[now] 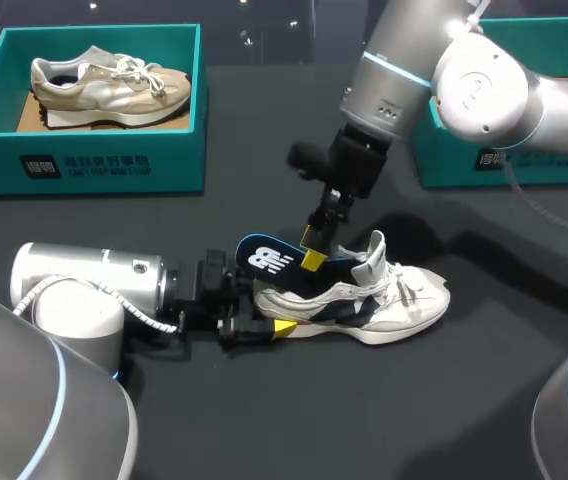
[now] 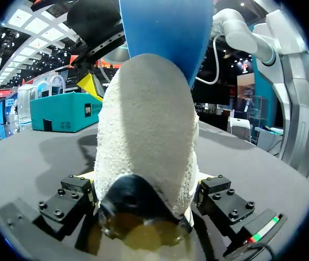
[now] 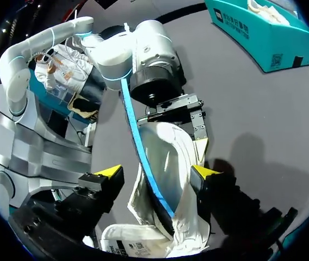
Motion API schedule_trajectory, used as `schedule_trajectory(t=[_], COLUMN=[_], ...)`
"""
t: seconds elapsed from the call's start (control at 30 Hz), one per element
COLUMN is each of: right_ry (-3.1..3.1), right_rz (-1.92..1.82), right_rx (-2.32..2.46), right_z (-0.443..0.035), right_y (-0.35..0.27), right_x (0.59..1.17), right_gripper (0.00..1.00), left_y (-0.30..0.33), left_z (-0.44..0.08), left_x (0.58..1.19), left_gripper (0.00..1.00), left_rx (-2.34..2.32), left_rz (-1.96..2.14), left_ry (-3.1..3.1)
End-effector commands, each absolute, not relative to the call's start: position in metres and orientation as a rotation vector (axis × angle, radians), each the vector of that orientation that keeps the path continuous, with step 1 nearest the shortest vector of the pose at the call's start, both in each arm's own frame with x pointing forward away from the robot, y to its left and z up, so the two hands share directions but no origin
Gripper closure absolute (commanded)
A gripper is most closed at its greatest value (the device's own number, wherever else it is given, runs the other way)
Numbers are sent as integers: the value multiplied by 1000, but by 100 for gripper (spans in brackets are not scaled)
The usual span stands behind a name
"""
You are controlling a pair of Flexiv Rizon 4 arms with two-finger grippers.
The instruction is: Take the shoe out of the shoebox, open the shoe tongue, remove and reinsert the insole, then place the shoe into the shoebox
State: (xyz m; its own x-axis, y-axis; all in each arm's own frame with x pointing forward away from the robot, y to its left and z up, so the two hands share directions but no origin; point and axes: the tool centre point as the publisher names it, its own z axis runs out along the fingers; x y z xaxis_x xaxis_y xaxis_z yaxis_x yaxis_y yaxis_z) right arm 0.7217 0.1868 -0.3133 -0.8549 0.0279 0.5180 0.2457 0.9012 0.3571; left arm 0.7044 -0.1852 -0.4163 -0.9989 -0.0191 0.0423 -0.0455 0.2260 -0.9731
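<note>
A dark matte table (image 1: 294, 420) carries two teal cardboard shoeboxes, two sneakers and one insole. Far left of the white mesh sneaker (image 1: 384, 300) and behind it stands one teal shoebox (image 1: 94, 165) holding a beige suede sneaker (image 1: 109, 85). The left gripper (image 1: 269, 312) lies at the white sneaker's heel, its fingers clamped on the heel from both sides; the left wrist view shows this grasp but hides the toe. A blue foam insole (image 1: 264, 258) juts up out of that heel. The right gripper (image 3: 155, 172) hangs over the sneaker's opening with fingers spread wide, the insole's thin edge between them, untouched; only the right wrist view shows that gap. Behind and right of the sneaker, the second teal shoebox (image 1: 444, 150) is mostly hidden by the right arm.
</note>
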Motion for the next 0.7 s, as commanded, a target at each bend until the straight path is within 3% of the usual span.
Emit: schedule_trajectory(t=[0.03,0.13,0.3,0.57,0.7], right_ry=[-2534,-2525,-2510,-2479,-2468], right_rz=[-571,-577,-595,-677,-707], right_rx=[-230,-276,-326,-356,-353], right_z=[-321,-323,-325,-324,-324], right_y=[192,190,187,189,193], right_x=[719,717,712,705,703], right_gripper=[33,44,49,45,51], left_y=[-186,-186,-186,-186,-186], left_z=[-423,-423,-423,-423,-423], left_x=[705,705,705,705,705], left_gripper=[100,100,100,100,100], left_rx=[67,67,67,67,67], left_rz=[1940,1940,1940,1940,1940], left_ry=[-2444,-2444,-2444,-2444,-2444])
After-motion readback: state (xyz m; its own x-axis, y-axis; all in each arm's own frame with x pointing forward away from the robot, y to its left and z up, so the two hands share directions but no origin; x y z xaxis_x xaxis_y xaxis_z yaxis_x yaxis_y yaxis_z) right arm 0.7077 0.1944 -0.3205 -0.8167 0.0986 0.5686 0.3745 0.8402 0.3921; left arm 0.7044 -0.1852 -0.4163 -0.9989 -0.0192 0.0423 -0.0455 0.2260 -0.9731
